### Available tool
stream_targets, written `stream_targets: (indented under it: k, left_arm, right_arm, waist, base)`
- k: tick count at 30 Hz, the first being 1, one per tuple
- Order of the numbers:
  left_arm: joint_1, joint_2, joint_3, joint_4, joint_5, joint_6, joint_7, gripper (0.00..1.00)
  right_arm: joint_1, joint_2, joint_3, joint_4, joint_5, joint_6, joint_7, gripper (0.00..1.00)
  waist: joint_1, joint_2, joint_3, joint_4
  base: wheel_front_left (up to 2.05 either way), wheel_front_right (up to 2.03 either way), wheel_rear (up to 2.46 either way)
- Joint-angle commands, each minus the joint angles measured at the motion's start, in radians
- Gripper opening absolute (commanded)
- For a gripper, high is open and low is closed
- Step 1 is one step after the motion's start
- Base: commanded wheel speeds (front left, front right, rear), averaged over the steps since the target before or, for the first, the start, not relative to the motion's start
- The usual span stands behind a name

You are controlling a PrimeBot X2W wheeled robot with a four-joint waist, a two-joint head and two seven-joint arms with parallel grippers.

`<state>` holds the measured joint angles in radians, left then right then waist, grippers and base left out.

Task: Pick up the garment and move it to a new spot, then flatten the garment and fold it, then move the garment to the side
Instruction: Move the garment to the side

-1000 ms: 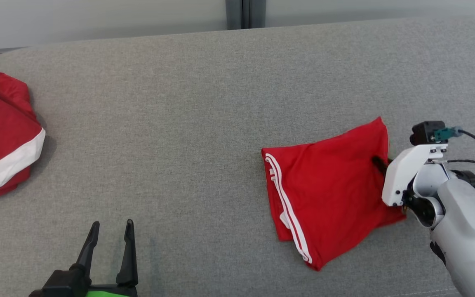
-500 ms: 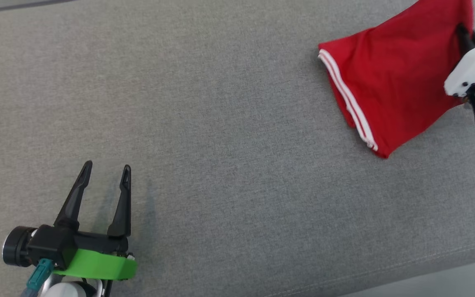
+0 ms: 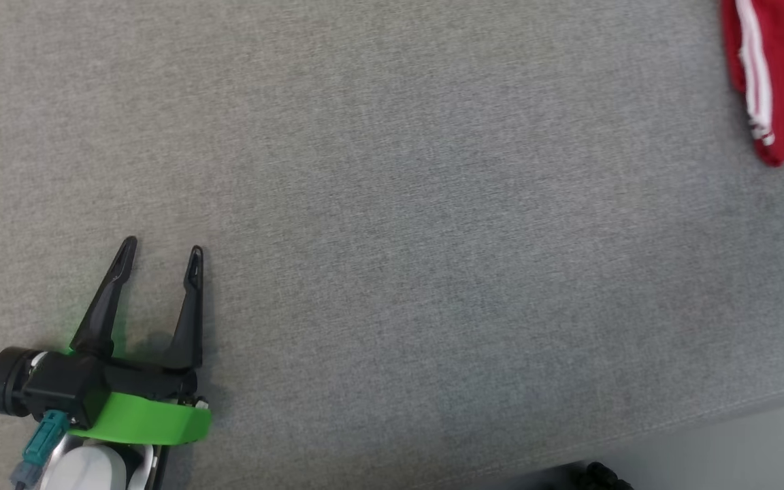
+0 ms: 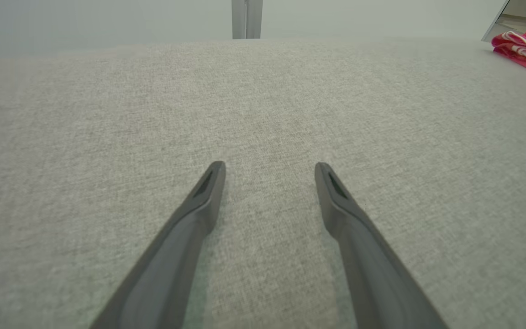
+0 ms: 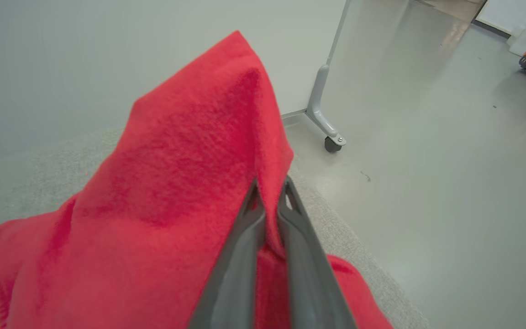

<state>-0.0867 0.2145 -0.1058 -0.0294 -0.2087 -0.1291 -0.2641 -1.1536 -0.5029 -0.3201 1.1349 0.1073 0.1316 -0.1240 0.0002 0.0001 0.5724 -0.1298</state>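
Two claws, one busy, and I'd say this is the final move-it-aside step. The black two-fingered left gripper (image 3: 162,245) hangs wide open over the near part of the grey woven cushion (image 3: 392,204). The right gripper (image 5: 270,183) is clenched on a raised fold of the red fleecy garment with white stripes (image 5: 176,173), at the cushion's far right edge. Next it probably needs a release. The fabric looks folded and limp.

You see the garment (image 3: 783,82) cut off by the head view's top and right edges. In the right wrist view it hides much of the grey cushion (image 5: 25,183). Well below the garment, a dark thing (image 3: 595,473) sits at the head view's bottom edge, too cropped to identify.
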Motion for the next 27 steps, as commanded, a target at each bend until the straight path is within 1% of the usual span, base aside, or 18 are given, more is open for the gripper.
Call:
stream_targets:
  k: [1, 2, 4, 6, 9, 12, 14, 16, 18, 19, 23, 27]
  left_arm:
    - [0.01, -0.008, 0.006, -0.001, -0.003, -0.003, 0.0, 1.0]
    - [0.012, -0.013, 0.01, -0.001, -0.002, -0.003, 0.0, 1.0]
    - [0.013, -0.024, 0.02, 0.003, 0.003, -0.003, 0.0, 1.0]
    - [0.011, -0.035, 0.028, 0.007, 0.005, -0.003, 0.0, 1.0]
    - [0.023, -0.056, 0.047, 0.017, 0.003, -0.003, 0.0, 1.0]
    - [0.031, -0.075, 0.07, 0.03, 0.004, -0.002, 0.0, 1.0]
    - [0.05, -0.093, 0.088, 0.046, 0.005, -0.002, 0.0, 1.0]
    - [0.068, -0.109, 0.106, 0.057, 0.003, -0.002, 0.0, 1.0]
    - [0.092, -0.125, 0.119, 0.066, 0.005, -0.002, 0.0, 1.0]
    - [0.108, -0.131, 0.124, 0.07, 0.005, -0.002, 0.0, 1.0]
    - [0.162, -0.152, 0.143, 0.085, 0.009, -0.002, 0.0, 1.0]
    - [0.22, -0.159, 0.16, 0.097, 0.012, -0.002, 0.0, 1.0]
  right_arm:
    - [-0.018, -0.009, -0.018, 0.002, -0.041, -0.002, -0.02, 0.49]
    - [-0.022, -0.019, -0.037, 0.005, -0.065, -0.002, -0.03, 1.0]
    - [-0.02, -0.031, -0.074, -0.005, -0.135, -0.002, -0.065, 1.0]
    - [-0.006, -0.023, -0.105, -0.032, -0.205, -0.002, -0.094, 1.0]
    - [0.029, 0.035, -0.13, -0.105, -0.282, -0.002, -0.129, 1.0]
    - [0.083, 0.121, -0.129, -0.206, -0.28, -0.002, -0.141, 1.0]
    - [0.159, 0.175, -0.098, -0.322, -0.267, -0.002, -0.141, 1.0]
    - [0.264, 0.234, -0.046, -0.432, -0.237, -0.002, -0.141, 1.0]
    - [0.373, 0.284, 0.01, -0.533, -0.184, -0.002, -0.141, 1.0]
    - [0.439, 0.295, 0.042, -0.593, -0.166, -0.002, -0.141, 1.0]
    - [0.691, 0.334, 0.153, -0.761, -0.113, -0.002, -0.141, 1.0]
    - [0.906, 0.366, 0.222, -0.888, -0.086, -0.002, -0.141, 1.0]
  waist:
    - [-0.0002, -0.0001, 0.0, 0.03]
    - [-0.0002, -0.0001, -0.004, 0.034]
    - [-0.0002, -0.0001, -0.013, 0.039]
    - [-0.0002, -0.0001, -0.03, 0.041]
    - [-0.0002, -0.0001, -0.074, 0.04]
    - [-0.0002, -0.0001, -0.124, 0.036]
    - [-0.0002, -0.0001, -0.174, 0.032]
    - [-0.0002, -0.0001, -0.229, 0.03]
    - [-0.0002, -0.0001, -0.285, 0.032]
    - [-0.0002, -0.0001, -0.315, 0.035]
    - [-0.0002, -0.0001, -0.415, 0.051]
    - [-0.0002, -0.0001, -0.494, 0.065]
  base:
    - [0.0, 0.0, 0.0]
    - [0.0, 0.0, 0.0]
    - [0.0, 0.0, 0.0]
    - [0.0, 0.0, 0.0]
    - [0.0, 0.0, 0.0]
    - [0.0, 0.0, 0.0]
    - [0.0, 0.0, 0.0]
    - [0.0, 0.0, 0.0]
    - [0.0, 0.0, 0.0]
    - [0.0, 0.0, 0.0]
    - [0.0, 0.0, 0.0]
    - [0.0, 0.0, 0.0]
